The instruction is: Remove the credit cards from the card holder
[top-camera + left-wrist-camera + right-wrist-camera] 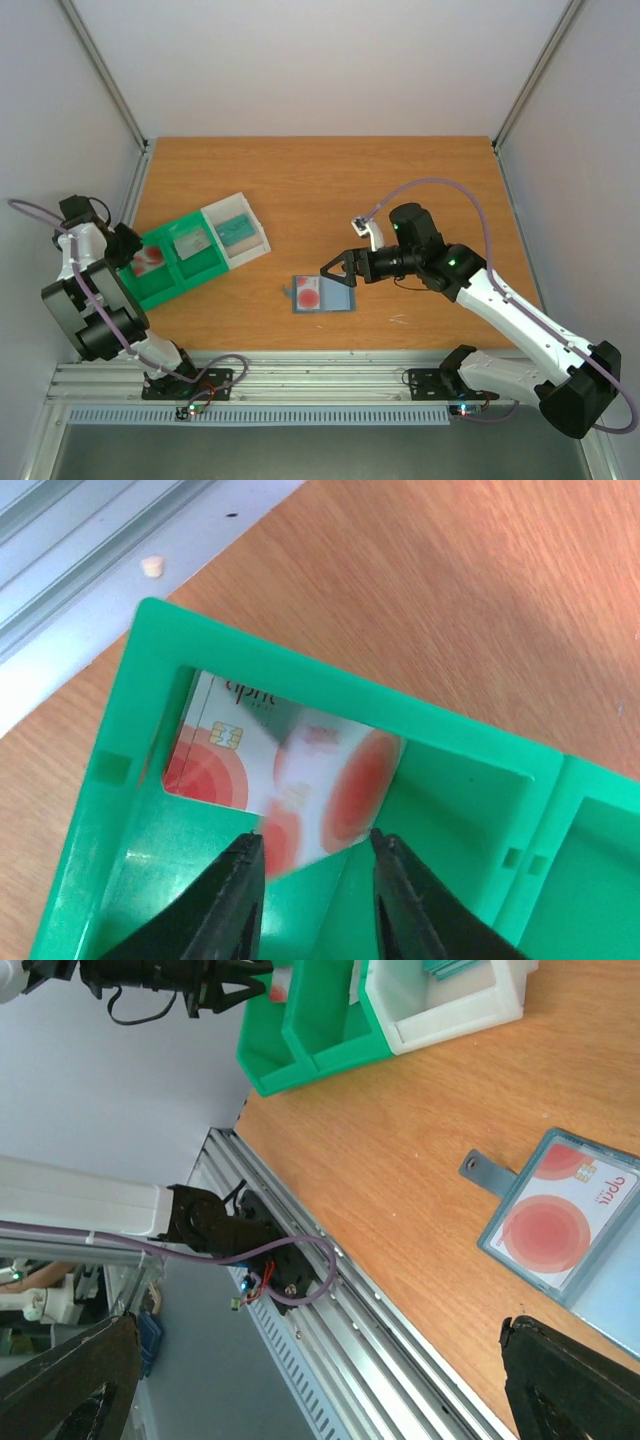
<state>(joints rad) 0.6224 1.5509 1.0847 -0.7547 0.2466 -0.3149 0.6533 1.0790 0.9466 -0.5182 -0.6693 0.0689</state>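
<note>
Left wrist view: the left claw [315, 848] hangs partly open over an end compartment of the green tray [330, 680]. A white card with red circles [320, 765] lies inside, its blurred corner between the fingers [240, 900], unclamped. Top view, centre: the card holder [335, 300] lies open on the counter [400, 180] holding another red-circle card [309, 295], with the right claw [335, 268] wide and empty beside it.

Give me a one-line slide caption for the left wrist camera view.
Left gripper, jaws apart, over a white card with red circles inside a compartment of the green tray.
</note>
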